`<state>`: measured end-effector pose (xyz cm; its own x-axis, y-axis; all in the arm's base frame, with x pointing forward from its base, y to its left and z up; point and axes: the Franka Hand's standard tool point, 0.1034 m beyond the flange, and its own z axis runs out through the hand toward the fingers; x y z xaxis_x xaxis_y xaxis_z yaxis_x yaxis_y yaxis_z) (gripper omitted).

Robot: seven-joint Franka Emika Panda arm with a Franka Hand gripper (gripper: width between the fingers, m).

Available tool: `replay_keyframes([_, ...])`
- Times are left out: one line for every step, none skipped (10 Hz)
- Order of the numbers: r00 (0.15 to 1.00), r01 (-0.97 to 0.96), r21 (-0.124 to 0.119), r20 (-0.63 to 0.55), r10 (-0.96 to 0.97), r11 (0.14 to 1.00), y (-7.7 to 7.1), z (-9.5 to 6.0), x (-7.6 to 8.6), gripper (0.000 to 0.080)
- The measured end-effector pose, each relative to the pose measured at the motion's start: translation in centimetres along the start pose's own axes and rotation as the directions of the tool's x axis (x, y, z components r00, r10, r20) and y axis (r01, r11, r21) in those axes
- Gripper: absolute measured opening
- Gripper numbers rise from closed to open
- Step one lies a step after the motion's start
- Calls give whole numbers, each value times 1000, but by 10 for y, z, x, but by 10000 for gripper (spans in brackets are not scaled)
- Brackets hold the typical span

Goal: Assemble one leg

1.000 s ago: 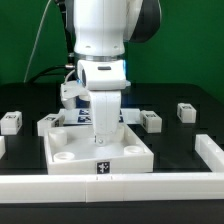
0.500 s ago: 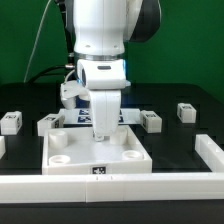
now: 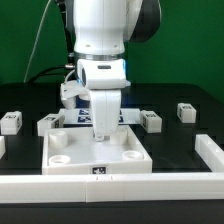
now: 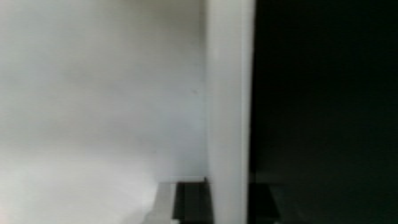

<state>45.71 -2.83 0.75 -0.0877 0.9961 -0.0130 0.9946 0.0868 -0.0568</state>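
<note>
The large white plate [image 3: 97, 152] with round corner sockets lies against the front white rail. My gripper [image 3: 103, 132] points straight down at the plate's far edge. In the wrist view, the gripper [image 4: 226, 205] has a dark finger [image 4: 189, 205] on each side of the plate's white edge strip [image 4: 228, 100], so it is shut on that edge. Loose legs lie on the table: one [image 3: 10, 122] at the exterior view's far left, one [image 3: 47, 124] near the plate's left corner, one [image 3: 151, 120] at its right, one [image 3: 186, 111] further right. No leg is held.
A white rail [image 3: 110, 185] runs along the front, and another [image 3: 211, 150] runs up the exterior view's right. The marker board [image 3: 72, 117] lies behind the plate, partly hidden by the arm. A green wall stands at the back.
The plate has slid a little toward the front rail with my gripper on its far edge. Over the last half second my gripper has closed.
</note>
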Motion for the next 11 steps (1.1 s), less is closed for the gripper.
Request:
replay_keyframes([999, -32, -4, -7, 32, 999, 2, 0, 14, 60])
replay_keyframes([997, -78, -2, -14, 78, 997, 5, -2, 35, 60])
replay_keyframes([995, -101, -5, -19, 101, 995, 9, -3, 51, 60])
replay_keyframes([994, -105, -10, -25, 105, 994, 14, -4, 66, 60])
replay_keyframes([995, -100, -14, -29, 100, 995, 19, -4, 76, 60])
replay_keyframes([995, -93, -21, -35, 92, 995, 26, -4, 87, 60])
replay_keyframes([996, -81, -27, -40, 80, 996, 32, -4, 94, 60])
replay_keyframes([996, -75, -30, -44, 74, 997, 35, -3, 99, 60])
replay_keyframes([996, -71, -34, -47, 69, 997, 40, -4, 103, 60])
replay_keyframes([996, -79, -27, -48, 78, 997, 42, -3, 106, 60])
replay_keyframes([995, -90, -25, -49, 89, 996, 43, -3, 108, 60])
